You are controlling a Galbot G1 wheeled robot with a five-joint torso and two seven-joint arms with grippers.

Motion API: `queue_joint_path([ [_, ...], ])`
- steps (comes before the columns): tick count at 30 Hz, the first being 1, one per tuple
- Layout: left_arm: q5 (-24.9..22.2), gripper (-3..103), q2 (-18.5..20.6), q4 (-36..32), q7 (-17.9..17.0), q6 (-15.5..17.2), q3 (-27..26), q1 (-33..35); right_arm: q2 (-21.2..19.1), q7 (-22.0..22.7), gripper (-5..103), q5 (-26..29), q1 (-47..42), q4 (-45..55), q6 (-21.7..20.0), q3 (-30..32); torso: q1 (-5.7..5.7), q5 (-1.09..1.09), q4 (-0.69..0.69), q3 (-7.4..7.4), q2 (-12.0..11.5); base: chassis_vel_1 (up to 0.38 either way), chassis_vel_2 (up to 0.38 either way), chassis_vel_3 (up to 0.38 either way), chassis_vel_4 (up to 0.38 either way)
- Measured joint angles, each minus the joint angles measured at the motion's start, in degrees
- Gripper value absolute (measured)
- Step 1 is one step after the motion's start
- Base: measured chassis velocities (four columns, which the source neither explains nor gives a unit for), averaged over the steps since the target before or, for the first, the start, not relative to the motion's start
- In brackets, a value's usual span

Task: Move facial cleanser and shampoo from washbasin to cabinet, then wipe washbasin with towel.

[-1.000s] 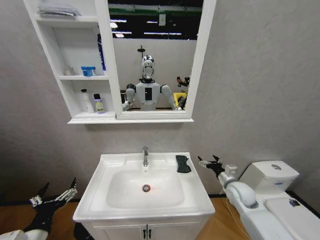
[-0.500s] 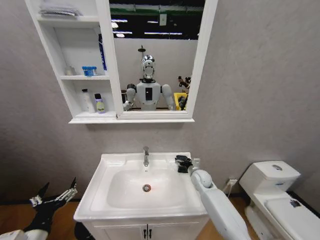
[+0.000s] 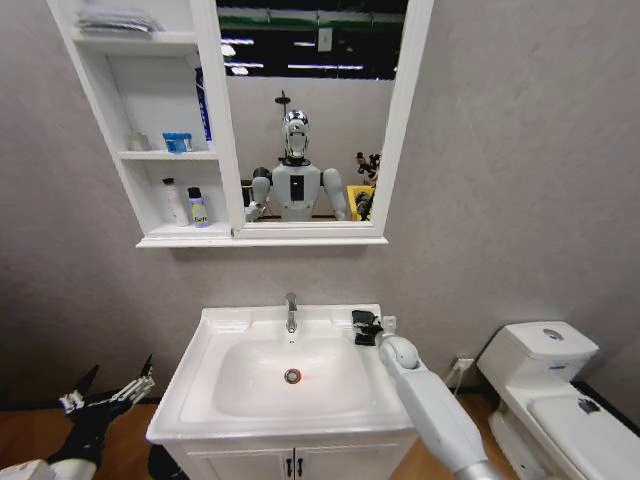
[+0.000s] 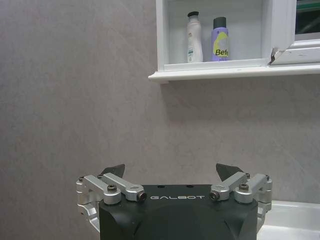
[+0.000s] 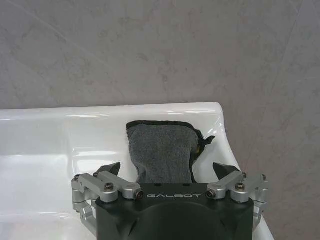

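Two bottles (image 3: 186,204) stood on the cabinet's (image 3: 206,238) bottom shelf. The right gripper (image 3: 366,326) hung over the towel (image 5: 163,151) at the washbasin's (image 3: 200,400) far right corner, fingers wide apart. The left gripper (image 3: 108,392), also wide apart, waited low on the left.

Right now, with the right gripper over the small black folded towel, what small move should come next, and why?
Probably lower the right gripper straight down onto the small black folded towel, then close. Its fingers are open above the cloth, and both bottles already stand on the white wall cabinet.
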Motion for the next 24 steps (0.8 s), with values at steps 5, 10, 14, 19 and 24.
queue_joint_path([
  [5, 0.0, 100, 0.0, 0.0, 0.0, 0.0, 0.0, 0.0, 0.6, -1.3, 100, -0.7, 0.8, -1.7, 0.6, 0.0, 0.00, -0.01, 0.00, 0.00, 0.0, 0.000, 0.000, 0.000, 0.000],
  [10, 0.0, 100, 0.0, 0.0, 0.0, 0.0, 0.0, 0.0, 1.1, -1.6, 100, -1.4, 1.4, -3.2, 0.9, -0.5, 0.00, 0.00, 0.01, 0.00, 0.0, 0.000, 0.000, 0.000, 0.000],
  [14, 0.0, 100, 0.0, 0.0, 0.0, 0.0, 0.0, 0.0, 1.2, -1.6, 96, -1.6, 2.0, -4.4, 0.9, -0.5, 0.00, -0.01, 0.00, 0.00, 0.0, 0.000, 0.000, 0.000, 0.000],
  [19, 0.0, 100, 0.0, 0.0, 0.0, 0.0, 0.0, 0.0, 1.3, -1.8, 80, -1.6, 2.2, -5.4, 1.0, -0.5, 0.00, -0.01, 0.00, 0.00, 0.0, 0.000, 0.000, 0.000, 0.000],
  [24, 0.0, 100, 0.0, 0.0, 0.0, 0.0, 0.0, 0.0, 1.3, -2.6, 58, -1.6, 1.7, -5.3, 1.9, -0.1, 0.00, -0.01, 0.01, 0.00, 0.0, 0.000, 0.000, 0.000, 0.000],
])
